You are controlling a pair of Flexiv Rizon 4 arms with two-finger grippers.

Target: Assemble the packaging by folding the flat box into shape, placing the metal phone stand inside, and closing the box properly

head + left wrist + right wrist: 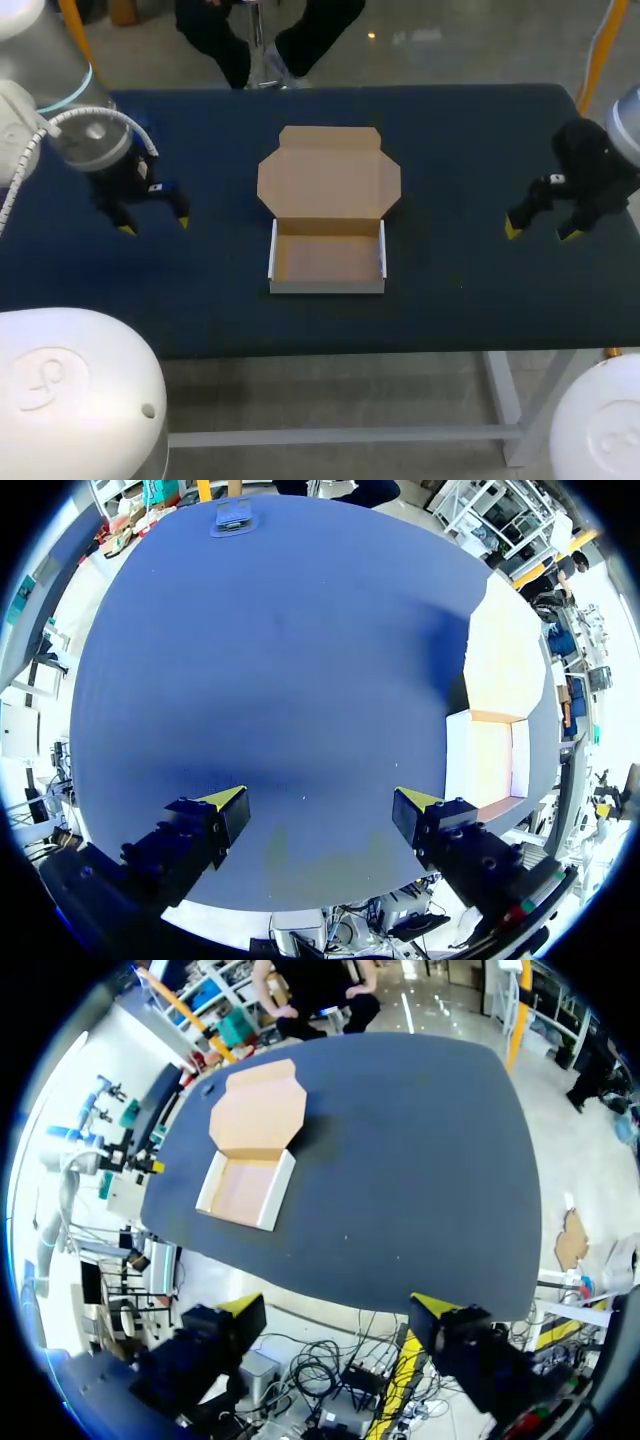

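Note:
The cardboard box point(327, 258) stands folded into an open tray at the table's middle, white outside, brown inside, with nothing in it. Its lid point(328, 175) lies flat behind it, flaps spread. My left gripper point(155, 226) hovers open left of the box, and my right gripper point(541, 234) hovers open to the right; both are well apart from it. In the left wrist view the gripper point(322, 802) is open over bare cloth, with the box point(490, 765) off to one side. A small grey metal object point(232, 518), perhaps the phone stand, lies at the far table edge. The right gripper point(335, 1310) sees the box point(245, 1190) far ahead.
The dark blue table point(460, 150) lies bare on both sides of the box and in front of it. In the head view my left arm hides the far left corner.

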